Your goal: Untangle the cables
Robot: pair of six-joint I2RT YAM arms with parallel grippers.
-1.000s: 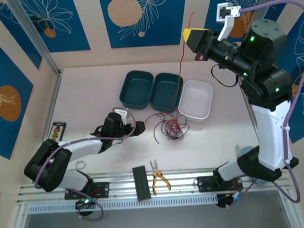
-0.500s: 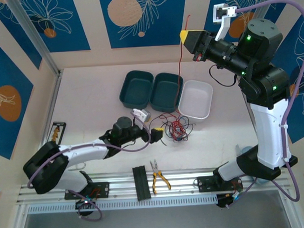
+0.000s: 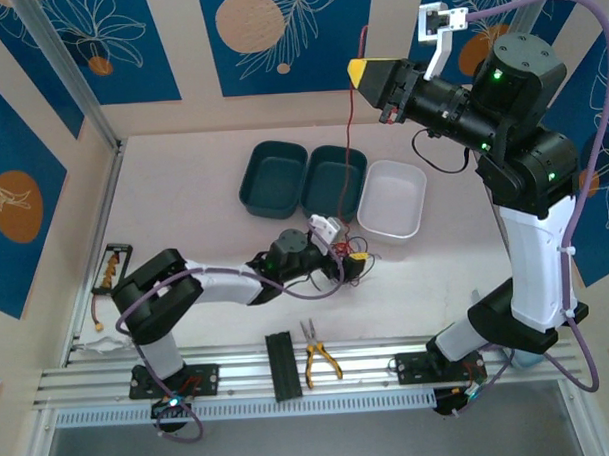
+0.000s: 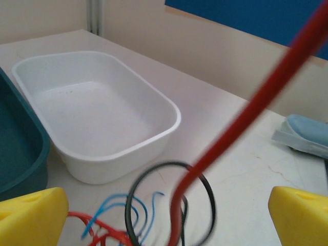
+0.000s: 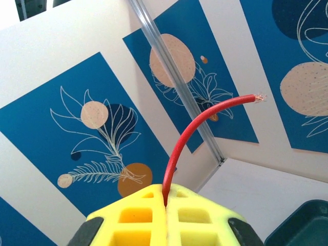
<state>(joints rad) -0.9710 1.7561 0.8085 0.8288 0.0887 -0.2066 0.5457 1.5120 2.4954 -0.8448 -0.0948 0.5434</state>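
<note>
The cables [image 3: 337, 255] lie in a small tangle of red, blue and black strands in front of the white tray [image 3: 392, 198]. One red cable [image 3: 349, 136] rises taut from the tangle to my right gripper [image 3: 364, 74], held high over the back of the table. In the right wrist view that gripper [image 5: 165, 202] is shut on the red cable [image 5: 192, 130], whose bare end curls up past the pads. My left gripper [image 3: 352, 260] is at the tangle. It [image 4: 166, 220] stands open, with the red cable [image 4: 246, 113], a black loop [image 4: 134, 189] and blue strands [image 4: 115, 212] between its fingers.
Two teal bins [image 3: 273, 179] [image 3: 333, 182] sit side by side left of the white tray [image 4: 97, 118]. Yellow-handled pliers [image 3: 317, 353] and a black strip [image 3: 280, 366] lie on the near rail. A small black holder [image 3: 113, 267] sits at the left edge. A blue cloth [image 4: 307, 133] lies right of the tangle.
My left arm has swept right across the table to the tangle, its gripper opening wider on the way. My right gripper has drifted left and slightly up with the red cable.
</note>
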